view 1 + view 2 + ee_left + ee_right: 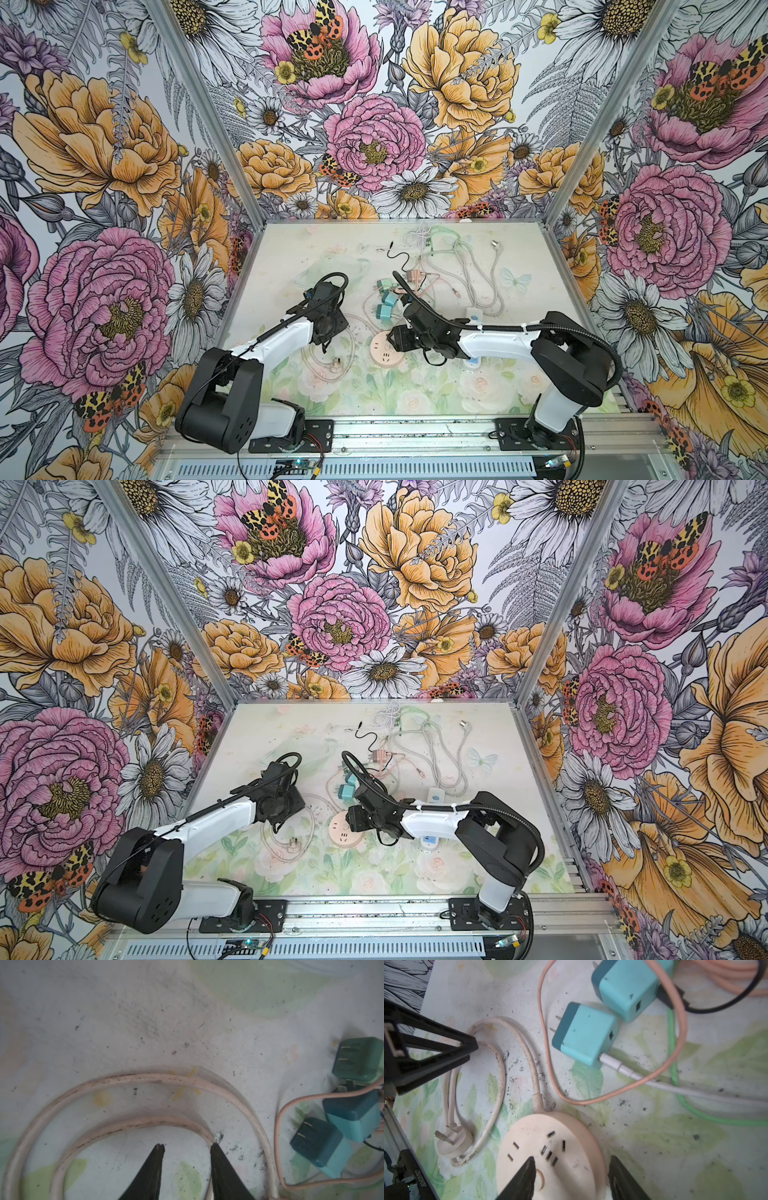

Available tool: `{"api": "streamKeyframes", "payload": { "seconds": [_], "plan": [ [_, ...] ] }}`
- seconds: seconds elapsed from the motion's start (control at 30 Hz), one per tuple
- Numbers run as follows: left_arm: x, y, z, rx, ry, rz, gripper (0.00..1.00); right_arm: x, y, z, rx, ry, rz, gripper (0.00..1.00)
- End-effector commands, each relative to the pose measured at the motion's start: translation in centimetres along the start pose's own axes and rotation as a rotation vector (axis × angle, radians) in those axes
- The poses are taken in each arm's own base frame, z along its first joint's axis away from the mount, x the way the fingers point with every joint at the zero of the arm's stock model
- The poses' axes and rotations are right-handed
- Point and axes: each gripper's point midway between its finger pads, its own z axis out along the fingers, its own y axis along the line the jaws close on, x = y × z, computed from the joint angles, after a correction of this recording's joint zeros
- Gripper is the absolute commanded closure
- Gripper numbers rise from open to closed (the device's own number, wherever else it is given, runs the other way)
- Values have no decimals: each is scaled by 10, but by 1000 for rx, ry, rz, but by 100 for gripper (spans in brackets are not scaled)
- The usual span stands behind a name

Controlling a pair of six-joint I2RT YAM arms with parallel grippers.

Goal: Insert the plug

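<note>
The left wrist view shows only the tips of the left end effector (187, 1145), and its edge cuts off the pale cord (124, 1080) and one teal charger (359, 1059). The right wrist view cuts off part of the round power strip (529, 1132). In both top views the right end effector (390, 338) covers the strip's right edge, and the plug (333, 363) is too small to show its prongs.

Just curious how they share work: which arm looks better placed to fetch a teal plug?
Probably right. The left gripper hangs open and empty farther from the teal chargers, while the right gripper sits over the round socket, seemingly to steady it.
</note>
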Motion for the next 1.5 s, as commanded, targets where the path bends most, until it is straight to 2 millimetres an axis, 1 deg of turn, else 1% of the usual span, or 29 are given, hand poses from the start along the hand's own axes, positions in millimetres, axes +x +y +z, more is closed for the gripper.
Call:
{"api": "streamKeyframes", "payload": {
  "seconds": [0.0, 0.13, 0.3, 0.4, 0.53, 0.6, 0.73, 0.83, 0.9, 0.93, 0.97, 1.0, 1.13, 1.23, 1.3, 1.37, 1.47],
  "plan": [
    [-9, -8, 1, -13, -20, -2, 60, -21, 5, -23, 6, -99, -28, 42],
    [-9, -9, 10, -39, -10, 6, 60, -28, -5, -40, 49, -152, -38, 41],
    [-10, -3, 21, -88, -4, 3, 61, -37, -22, -61, 118, -220, -53, 39],
    [-13, 3, 26, -111, 1, -12, 64, -43, -31, -72, 158, -249, -57, 39],
    [-23, 16, 29, -138, -7, -43, 74, -49, -44, -84, 197, -285, -48, 38],
    [-30, 25, 29, -152, -16, -68, 77, -51, -51, -89, 216, -298, -39, 38],
    [-45, 41, 25, -170, -41, -120, 77, -52, -66, -93, 258, -309, -22, 37],
    [-54, 43, 23, -165, -53, -129, 77, -55, -76, -94, 284, -313, -11, 37],
    [-58, 39, 20, -149, -53, -126, 76, -58, -79, -95, 294, -317, -4, 37],
    [-60, 33, 18, -125, -52, -117, 75, -59, -78, -96, 293, -320, -7, 37],
    [-62, 23, 14, -92, -51, -90, 74, -66, -87, -100, 312, -334, 6, 37],
    [-64, 13, 10, -62, -53, -55, 73, -69, -90, -102, 322, -340, 10, 37],
    [-72, -39, -18, 75, -97, 106, 67, -83, -103, -113, 374, -362, 14, 37],
    [-76, -71, -39, 160, -132, 216, 63, -93, -109, -122, 389, -380, 13, 37],
    [-78, -88, -48, 188, -156, 297, 62, -99, -113, -129, 397, -397, 16, 36],
    [-78, -106, -52, 203, -164, 387, 61, -104, -118, -135, 405, -411, 22, 36],
    [-72, -135, -50, 212, -153, 540, 61, -108, -129, -145, 419, -424, 44, 35]
  ]
}}
